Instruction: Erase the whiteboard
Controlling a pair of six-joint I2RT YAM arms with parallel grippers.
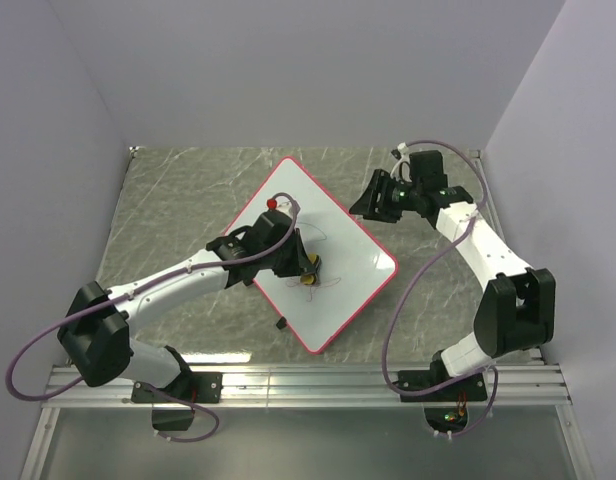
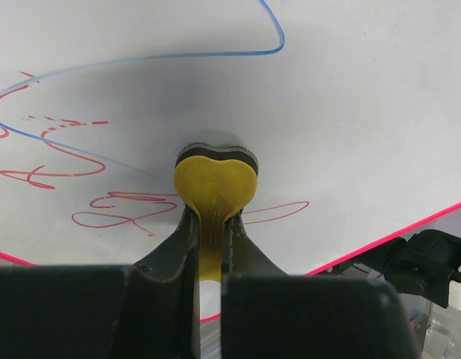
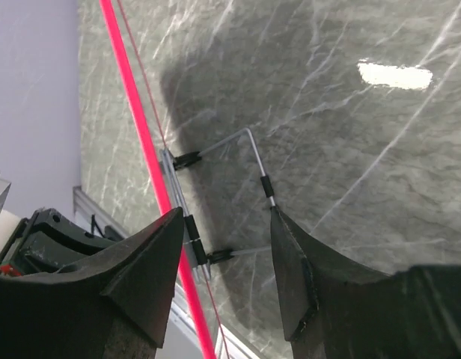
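Note:
The whiteboard (image 1: 350,238) lies turned like a diamond on the marble table, with a red-pink rim. Red scribbles (image 2: 114,213) and a blue line (image 2: 141,63) mark it in the left wrist view. My left gripper (image 1: 301,268) is over the board's middle, shut on the yellow-and-black eraser (image 2: 215,179), whose black pad rests on the board (image 2: 350,112). My right gripper (image 1: 364,207) is open and empty beside the board's upper right edge. In the right wrist view it (image 3: 227,247) straddles the board's wire stand (image 3: 249,153) next to the red rim (image 3: 137,120).
A small red knob (image 1: 273,201) sits on my left arm's wrist, above the board. A small black piece (image 1: 281,323) lies at the lower left edge. Grey walls close in the table (image 1: 188,190) on three sides; a metal rail (image 1: 308,380) runs along the near edge.

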